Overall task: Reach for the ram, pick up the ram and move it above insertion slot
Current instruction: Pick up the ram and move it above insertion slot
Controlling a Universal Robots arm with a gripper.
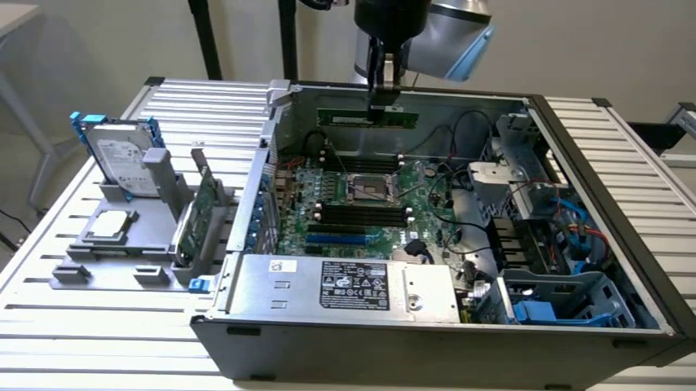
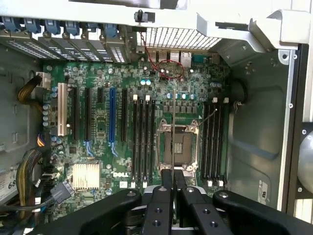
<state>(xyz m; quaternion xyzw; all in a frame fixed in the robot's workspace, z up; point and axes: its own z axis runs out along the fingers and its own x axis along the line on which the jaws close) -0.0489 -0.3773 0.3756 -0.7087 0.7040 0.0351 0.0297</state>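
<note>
Black claw (image 2: 173,188) fingers, seen from the wrist camera, are pressed together on the ram (image 2: 173,142), which shows there edge-on as a thin line running over the processor socket (image 2: 177,147). From outside, the same ram (image 1: 367,119) reads as a long green stick held level and lengthwise in the claw (image 1: 380,104), hanging above the motherboard (image 1: 359,204) near the far wall of the open computer case (image 1: 435,342), clear of the black memory slots (image 1: 354,215) below.

Only the exterior view takes in the slatted metal tabletop (image 1: 98,326), where a grey holder (image 1: 120,244) near its left edge carries a silver hard drive with blue rails (image 1: 120,159), a small square chip (image 1: 112,225) and a wider green card (image 1: 198,220) standing on edge. Only the wrist view reveals the white "DELL" lettering (image 2: 121,174) printed on the board, beside a finned silver heatsink (image 2: 86,176).

A white-and-black label (image 1: 354,287) sits on the power supply box (image 1: 337,289); its text cannot be read. Pale walls stand behind the tabletop.
</note>
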